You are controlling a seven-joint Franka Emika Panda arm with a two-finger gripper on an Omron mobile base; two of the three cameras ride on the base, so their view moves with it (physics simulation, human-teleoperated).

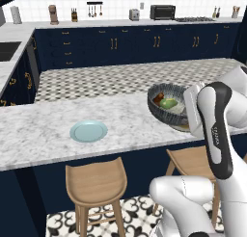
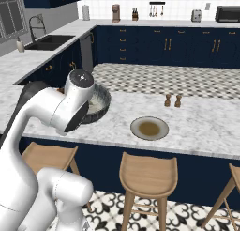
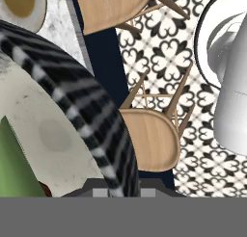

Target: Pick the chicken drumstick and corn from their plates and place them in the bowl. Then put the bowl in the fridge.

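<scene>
The dark-grey textured bowl (image 1: pixel 159 116) hangs tilted above the near edge of the marble island, partly behind my forearm. In it lie the green-husked corn (image 1: pixel 169 103) and the reddish drumstick (image 1: pixel 158 99). In the hand view the bowl's striped rim (image 3: pixel 91 120) runs down between the fingertips of my gripper (image 3: pixel 123 191), which is shut on it. The corn (image 3: pixel 12 164) and a sliver of drumstick (image 3: pixel 46 189) lie inside. The light-blue plate (image 1: pixel 89 131) and the grey-rimmed brownish plate (image 2: pixel 149 128) sit bare on the island. The bowl (image 2: pixel 101 105) peeks out behind my elbow. The fridge is out of view.
Wooden stools (image 1: pixel 96 180) (image 2: pixel 147 171) stand under the island's near edge, over patterned floor. Two small shakers (image 2: pixel 172 101) stand behind the grey-rimmed plate. Navy cabinets line the far wall, and a sink (image 2: pixel 49 41) is at the left.
</scene>
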